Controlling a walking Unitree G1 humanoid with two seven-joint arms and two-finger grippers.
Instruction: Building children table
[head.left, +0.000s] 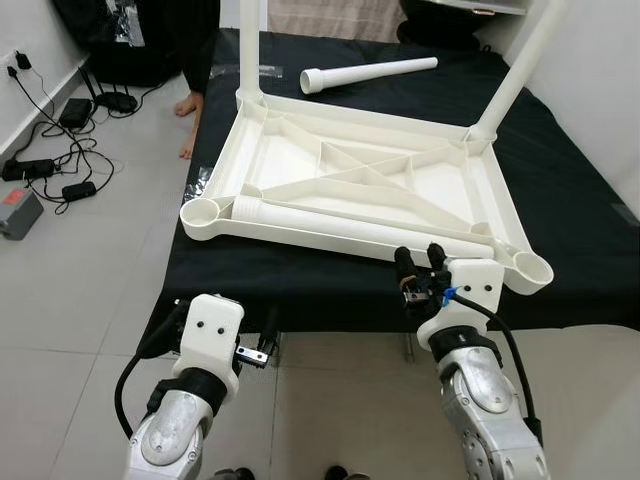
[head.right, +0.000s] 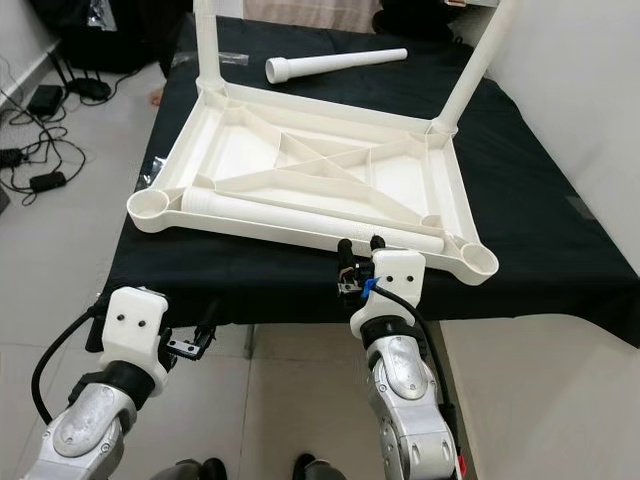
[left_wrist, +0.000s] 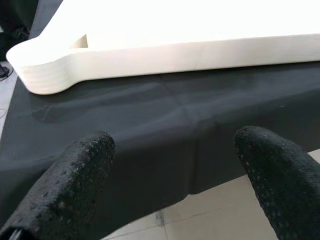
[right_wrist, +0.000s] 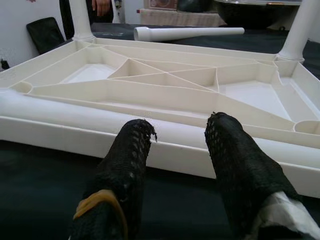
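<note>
Tabletop (head.left: 370, 180) lies upside down on the black cloth (head.left: 580, 220) before you, one loose leg (head.left: 340, 228) resting along its near edge, your right gripper (head.left: 422, 262) gaping empty just short of it, your left gripper (left_wrist: 175, 170) likewise spread, holding nothing.

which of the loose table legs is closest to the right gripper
The leg lying inside the upturned tabletop along its near edge, just beyond the right gripper. The other loose leg lies on the black cloth past the far edge.
</note>
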